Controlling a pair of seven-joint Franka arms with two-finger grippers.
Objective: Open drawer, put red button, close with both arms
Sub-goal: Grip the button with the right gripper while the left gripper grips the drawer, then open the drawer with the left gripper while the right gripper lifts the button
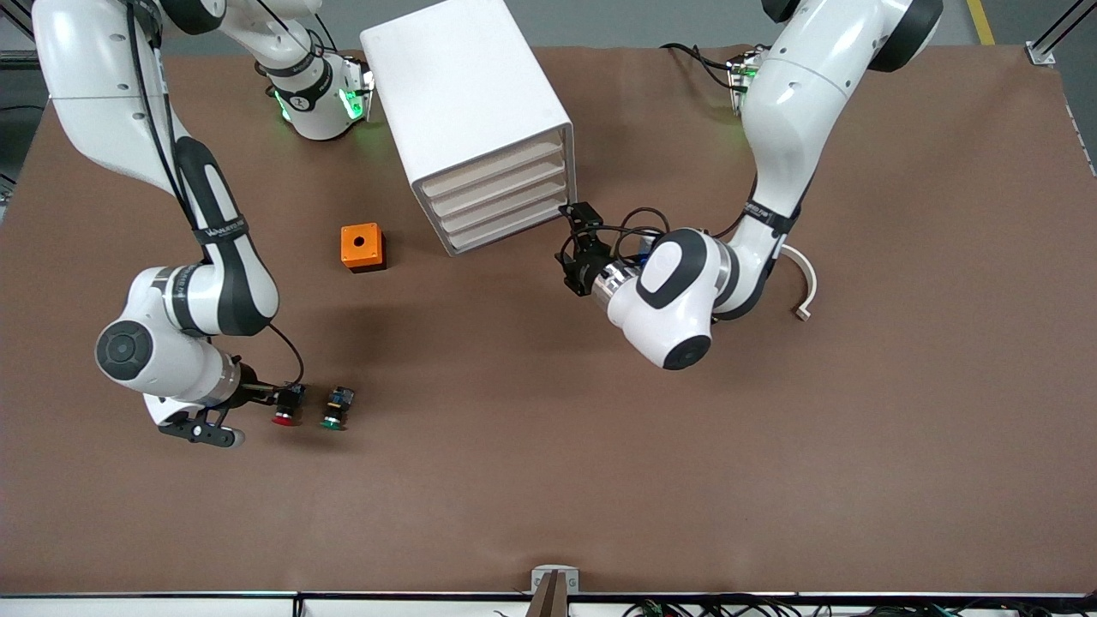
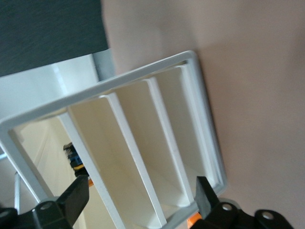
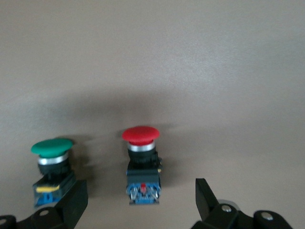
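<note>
Right pincer hovers above red button, fingers apart.

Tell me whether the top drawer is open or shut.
Shut. The drawer sits flush with the three fronts below it in the cabinet. The left claw is beside that front, fingers spread.

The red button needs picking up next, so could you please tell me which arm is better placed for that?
The right arm. Its tool is open and lined up on the red button, beside the green button. The left tool is open at the cabinet, facing the closed drawer.
</note>
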